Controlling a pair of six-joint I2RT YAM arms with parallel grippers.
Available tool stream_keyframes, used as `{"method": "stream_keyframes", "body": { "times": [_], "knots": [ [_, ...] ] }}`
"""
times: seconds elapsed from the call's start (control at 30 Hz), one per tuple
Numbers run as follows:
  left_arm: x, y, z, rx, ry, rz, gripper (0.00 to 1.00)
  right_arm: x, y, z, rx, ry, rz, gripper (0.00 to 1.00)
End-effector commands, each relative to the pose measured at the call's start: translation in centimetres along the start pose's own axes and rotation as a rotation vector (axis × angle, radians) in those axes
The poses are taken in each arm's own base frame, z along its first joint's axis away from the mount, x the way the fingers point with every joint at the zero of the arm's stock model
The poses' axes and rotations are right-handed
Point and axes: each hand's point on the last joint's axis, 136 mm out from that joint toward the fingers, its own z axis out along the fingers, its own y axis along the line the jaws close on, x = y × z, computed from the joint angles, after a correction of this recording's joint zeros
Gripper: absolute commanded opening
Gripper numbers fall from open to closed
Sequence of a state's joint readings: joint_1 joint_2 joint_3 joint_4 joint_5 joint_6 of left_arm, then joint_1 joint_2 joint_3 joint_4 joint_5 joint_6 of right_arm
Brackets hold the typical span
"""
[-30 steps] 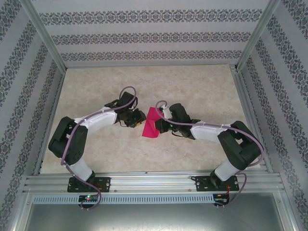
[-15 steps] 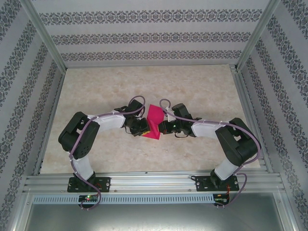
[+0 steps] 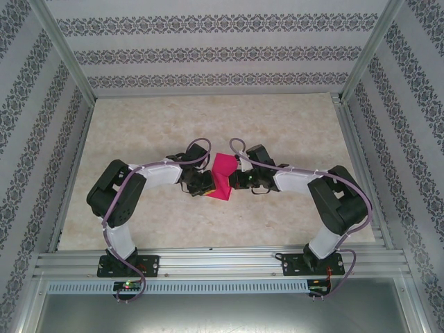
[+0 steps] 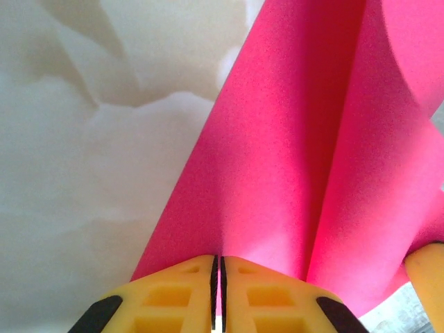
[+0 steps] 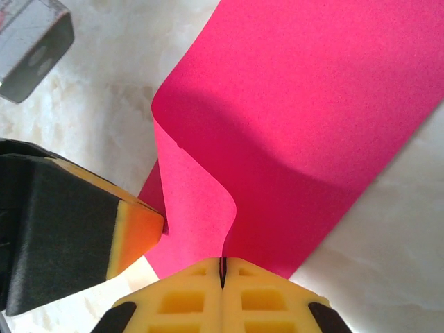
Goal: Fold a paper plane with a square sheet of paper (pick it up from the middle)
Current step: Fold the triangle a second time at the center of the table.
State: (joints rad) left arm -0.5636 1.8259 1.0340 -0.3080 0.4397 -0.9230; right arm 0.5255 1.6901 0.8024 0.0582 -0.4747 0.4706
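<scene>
At mid-table, left gripper and right gripper pinch the square sheet of paper, which has barely shifted.

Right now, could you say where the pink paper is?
In the top view, the pink paper is near the centre of the table, pinched between the left gripper and right gripper.

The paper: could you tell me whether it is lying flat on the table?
No, the paper curls up into a fold pinched in the right gripper.
</scene>
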Motion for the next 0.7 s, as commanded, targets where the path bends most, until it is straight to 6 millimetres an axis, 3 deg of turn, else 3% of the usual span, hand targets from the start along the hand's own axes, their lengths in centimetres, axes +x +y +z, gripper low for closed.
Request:
{"method": "stream_keyframes", "body": {
  "times": [0.0, 0.67],
  "knots": [
    [0.2, 0.5, 0.4, -0.047, 0.008, 0.024, 0.14, -0.5, -0.7, 0.2, 0.036, 0.005, -0.008, 0.05],
    [0.3, 0.9, 0.5, -0.068, 0.020, 0.031, 0.14, -1.0, -1.9, 1.1, 0.099, 0.040, -0.039, 0.05]
  ]
}}
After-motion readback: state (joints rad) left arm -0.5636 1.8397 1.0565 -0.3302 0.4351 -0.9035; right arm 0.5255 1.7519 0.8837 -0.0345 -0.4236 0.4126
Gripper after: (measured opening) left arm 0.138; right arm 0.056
